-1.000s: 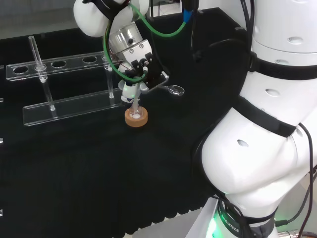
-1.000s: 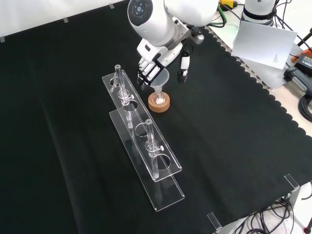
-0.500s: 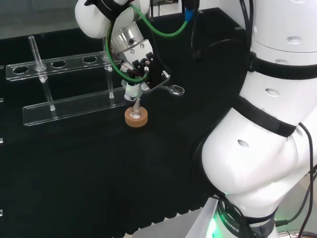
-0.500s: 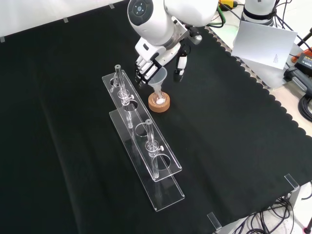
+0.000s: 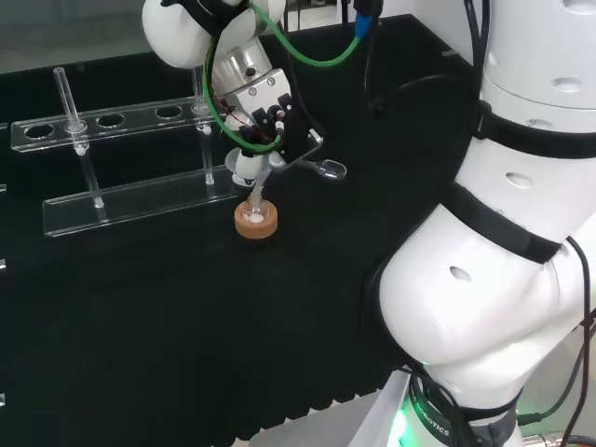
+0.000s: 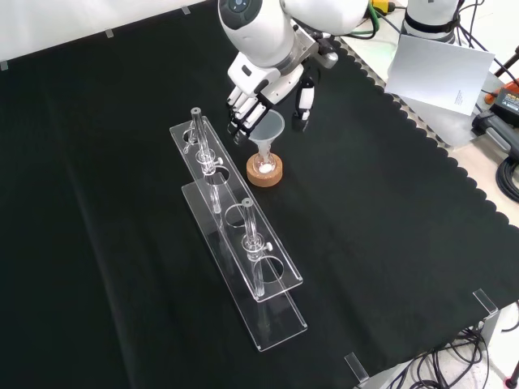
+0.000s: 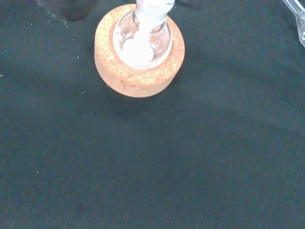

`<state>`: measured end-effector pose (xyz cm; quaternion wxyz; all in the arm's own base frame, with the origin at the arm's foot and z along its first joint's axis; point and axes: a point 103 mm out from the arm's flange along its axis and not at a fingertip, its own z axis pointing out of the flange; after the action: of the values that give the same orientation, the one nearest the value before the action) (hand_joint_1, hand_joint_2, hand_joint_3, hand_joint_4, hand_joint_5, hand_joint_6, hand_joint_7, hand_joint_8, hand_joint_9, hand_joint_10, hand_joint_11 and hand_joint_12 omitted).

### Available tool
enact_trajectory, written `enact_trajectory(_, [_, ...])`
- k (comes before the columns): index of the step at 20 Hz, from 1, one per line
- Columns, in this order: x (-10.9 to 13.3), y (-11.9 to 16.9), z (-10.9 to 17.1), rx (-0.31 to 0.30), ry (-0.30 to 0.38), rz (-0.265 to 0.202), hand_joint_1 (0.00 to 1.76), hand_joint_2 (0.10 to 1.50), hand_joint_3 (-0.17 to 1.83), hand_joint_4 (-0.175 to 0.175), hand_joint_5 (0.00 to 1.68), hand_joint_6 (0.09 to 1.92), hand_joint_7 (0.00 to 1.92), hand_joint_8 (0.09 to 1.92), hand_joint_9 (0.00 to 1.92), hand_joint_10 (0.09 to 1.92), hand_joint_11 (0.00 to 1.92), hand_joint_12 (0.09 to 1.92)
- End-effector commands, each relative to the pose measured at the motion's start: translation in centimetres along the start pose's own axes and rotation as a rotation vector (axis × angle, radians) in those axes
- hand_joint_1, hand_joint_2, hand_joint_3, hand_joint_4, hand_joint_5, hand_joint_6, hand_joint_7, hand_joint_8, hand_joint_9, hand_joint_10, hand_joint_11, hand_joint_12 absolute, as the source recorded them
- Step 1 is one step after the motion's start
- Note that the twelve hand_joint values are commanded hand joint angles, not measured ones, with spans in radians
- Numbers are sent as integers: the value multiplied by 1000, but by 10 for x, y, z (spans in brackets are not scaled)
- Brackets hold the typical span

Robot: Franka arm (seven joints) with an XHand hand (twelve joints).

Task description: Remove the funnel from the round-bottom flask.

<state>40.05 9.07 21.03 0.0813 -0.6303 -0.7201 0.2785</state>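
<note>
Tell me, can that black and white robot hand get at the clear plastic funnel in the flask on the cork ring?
Probably yes. The hand already sits at the clear plastic funnel, fingers on one side, thumb on the other; nothing stands between them.

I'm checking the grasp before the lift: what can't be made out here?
- Contact between the black and white hand and the clear plastic funnel: front view, fingers cover its rim.
- Funnel stem's tip: wrist view, blurred inside the round-bottom glass flask.
- Flask's outline on the cork ring stand: head view, too small.
</note>
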Motion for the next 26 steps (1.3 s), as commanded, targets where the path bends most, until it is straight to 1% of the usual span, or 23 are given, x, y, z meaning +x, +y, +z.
enact_trajectory(1, [-1, -2, 0, -23, 22, -16, 743, 871, -175, 1, 156, 87, 0, 356, 169, 777, 182, 1521])
enact_trajectory(2, [-1, -2, -1, -23, 23, -20, 725, 865, -175, 1, 131, 87, 0, 258, 103, 796, 158, 1533])
enact_trajectory(4, [-3, -2, -1, -14, 33, -14, 691, 851, -174, 3, 77, 87, 0, 87, 27, 760, 105, 1551])
enact_trajectory(7, [-6, -1, 3, 0, 59, -16, 669, 844, -174, 5, 46, 87, 0, 87, 2, 712, 71, 1564])
enact_trajectory(8, [-6, 0, 5, 2, 65, -17, 665, 843, -174, 5, 43, 87, 0, 87, 0, 726, 71, 1569])
enact_trajectory(9, [-5, 2, 5, 23, 60, 19, 662, 843, -175, 5, 41, 87, 0, 87, 0, 747, 70, 1571])
enact_trajectory(12, [-4, 6, 11, 21, 82, 1, 658, 842, -175, 5, 39, 87, 5, 87, 47, 856, 83, 1579])
enact_trajectory(14, [-5, 9, 16, 16, 122, -16, 659, 843, -175, 2, 66, 87, 46, 87, 188, 838, 125, 1566])
enact_trajectory(15, [-4, 10, 18, 16, 123, -22, 662, 844, -175, 2, 80, 87, 65, 87, 246, 811, 141, 1558])
enact_trajectory(16, [-4, 12, 19, 26, 113, -10, 669, 847, -175, 2, 101, 87, 89, 104, 308, 778, 157, 1554])
enact_trajectory(18, [-4, 13, 20, 27, 115, -9, 687, 853, -175, 2, 140, 87, 77, 301, 404, 711, 177, 1548])
enact_trajectory(19, [-3, 13, 20, 19, 117, -16, 699, 860, -175, 1, 158, 87, 67, 408, 449, 680, 178, 1543])
enact_trajectory(21, [-1, 14, 22, 16, 109, -26, 720, 878, -175, -1, 190, 87, 58, 548, 510, 636, 170, 1539])
enact_trajectory(22, [-1, 15, 22, 22, 101, -17, 726, 883, -175, -1, 199, 87, 58, 578, 525, 627, 167, 1537])
enact_trajectory(24, [-3, 15, 24, 18, 102, -15, 732, 890, -175, -3, 209, 87, 59, 604, 539, 620, 163, 1533])
enact_trajectory(26, [-4, 15, 23, 2, 89, -14, 738, 898, -175, -4, 229, 87, 62, 622, 551, 613, 174, 1518])
